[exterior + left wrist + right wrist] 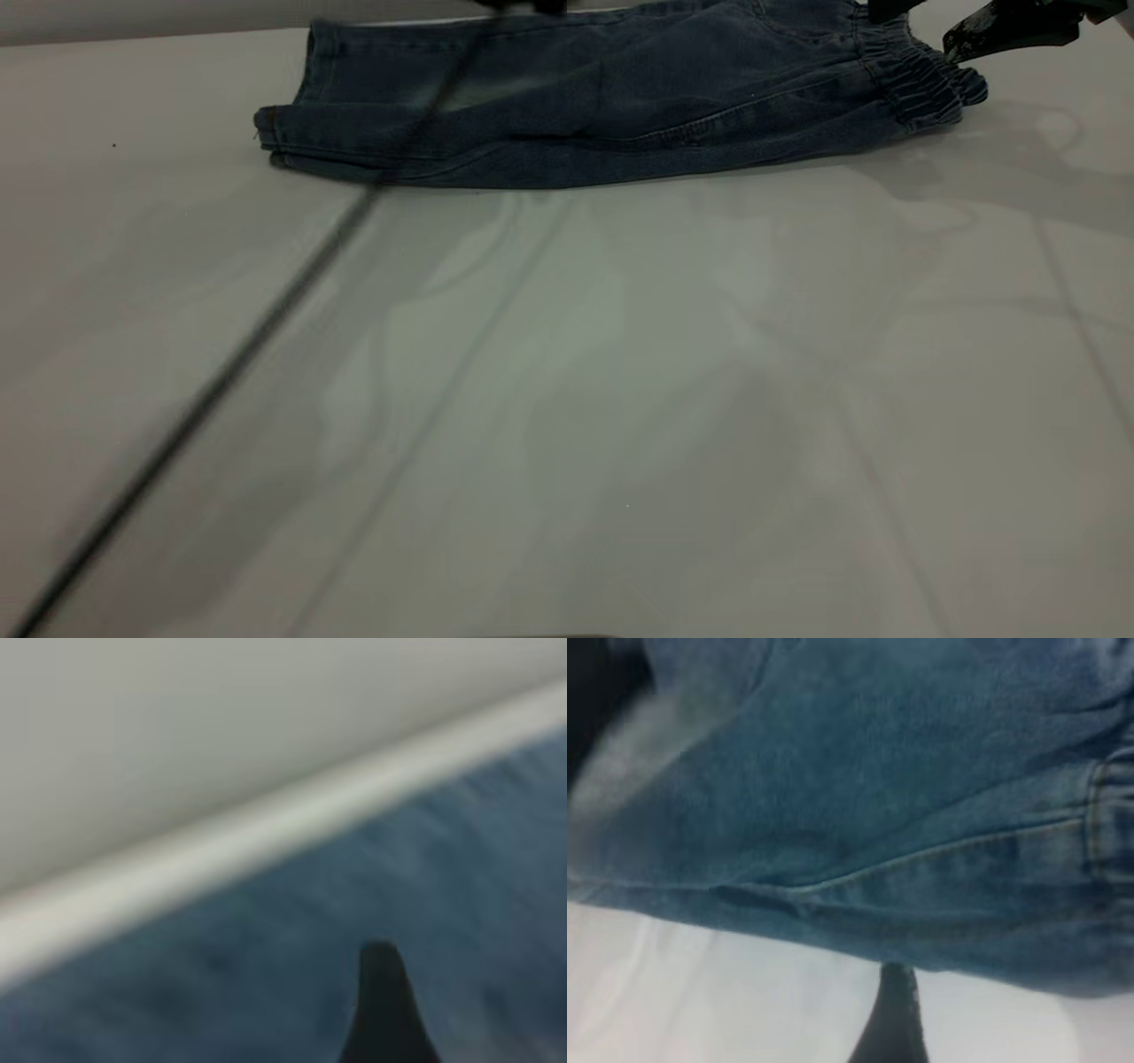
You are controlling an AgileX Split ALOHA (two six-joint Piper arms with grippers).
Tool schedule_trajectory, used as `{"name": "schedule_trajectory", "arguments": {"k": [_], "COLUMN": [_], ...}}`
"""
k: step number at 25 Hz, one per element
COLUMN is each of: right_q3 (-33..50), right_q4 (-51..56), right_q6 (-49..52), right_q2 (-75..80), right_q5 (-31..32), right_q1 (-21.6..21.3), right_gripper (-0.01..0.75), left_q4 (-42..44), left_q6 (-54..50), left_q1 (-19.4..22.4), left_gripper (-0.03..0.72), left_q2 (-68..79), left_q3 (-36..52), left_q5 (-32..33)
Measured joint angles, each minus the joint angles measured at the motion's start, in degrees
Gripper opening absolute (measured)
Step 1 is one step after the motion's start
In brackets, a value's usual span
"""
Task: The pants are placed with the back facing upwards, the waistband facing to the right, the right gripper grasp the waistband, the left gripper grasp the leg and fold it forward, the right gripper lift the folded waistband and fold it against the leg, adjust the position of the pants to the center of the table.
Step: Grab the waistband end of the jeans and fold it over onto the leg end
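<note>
Bare white table (pixel 567 399) fills the near ground, crossed by a blurred braided cable (pixel 221 381). At its far edge lie the folded jeans (pixel 602 106), gathered waistband (pixel 921 84) rightward. The right gripper (pixel 1005 31) hangs beside that waistband and the left gripper (pixel 383 1010) over denim; neither's grip can be told.

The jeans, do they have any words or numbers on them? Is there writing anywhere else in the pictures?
None can be read.
The jeans show only plain blue denim and stitching in all three views; no print, label or number is visible.
The table is bare of any writing.
The right gripper by the waistband and the left gripper over the denim carry no readable marks.
</note>
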Motion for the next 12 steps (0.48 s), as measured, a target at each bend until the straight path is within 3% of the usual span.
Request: {"name": "schedule_trajectory", "arguments": {"k": [3, 6, 12], "right_q3": [0.0, 0.0, -0.1], "right_q4": [-0.2, -0.8, -0.1], "right_q6": [1.2, 3.2, 4.1], "right_q2": [0.0, 0.2, 4.5], "right_q5": [-0.4, -0.4, -1.5], "right_q1": [-0.9, -1.9, -2.2], "right_gripper": [0.552, 0.557, 0.612], "left_q4": [2.1, 6.5, 11.0], "left_q6": [0.1, 0.1, -1.0], "left_q1": [-0.1, -0.1, -0.1], "left_gripper": [0.44, 0.44, 0.44], "left_q2": [-0.6, -0.6, -1.1], "left_q3": [-0.5, -1.6, -1.7], "left_q5": [17.5, 27.5, 30.3]}}
